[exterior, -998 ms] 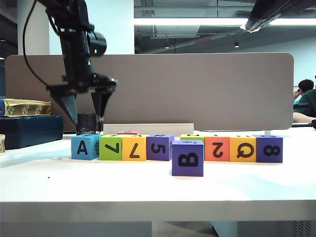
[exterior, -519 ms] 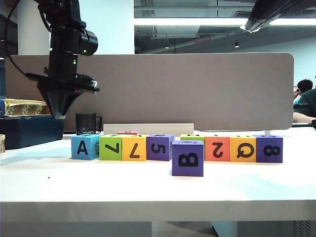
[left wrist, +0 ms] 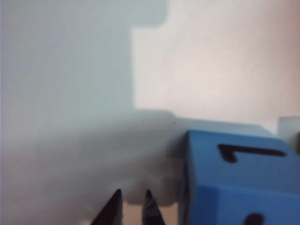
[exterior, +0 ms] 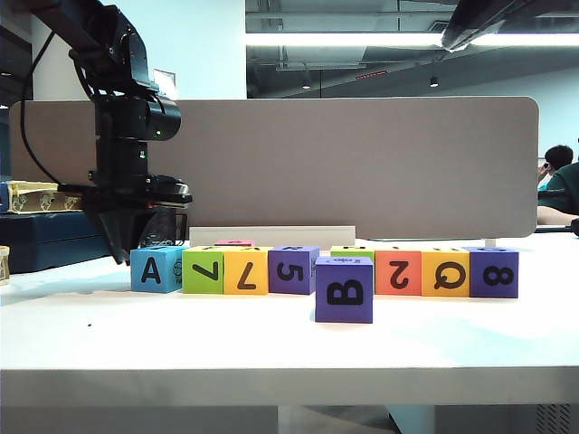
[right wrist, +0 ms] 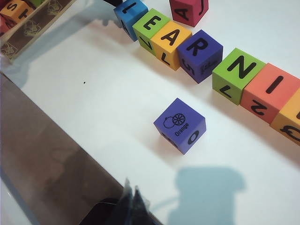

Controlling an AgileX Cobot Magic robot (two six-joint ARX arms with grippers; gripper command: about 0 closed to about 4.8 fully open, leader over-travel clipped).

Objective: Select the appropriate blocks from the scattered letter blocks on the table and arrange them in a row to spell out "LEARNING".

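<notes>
The letter blocks stand in a row on the white table, from the blue block at its left end to a purple one. In the right wrist view their tops read L, E, A, R, N, I; the yellow block at the frame edge is cut off. My left gripper points down just left of the blue block, its tips nearly together with nothing between them. My right gripper hangs shut over the table's near edge.
A purple B block sits alone in front of the row, its top showing an orange drawing. A red block lies behind the row. A grey-brown partition, a dark blue box and a box of blocks stand behind.
My left gripper has closed from wide open. It has swung left and come down to table level beside the blue block. The blocks have not moved.
</notes>
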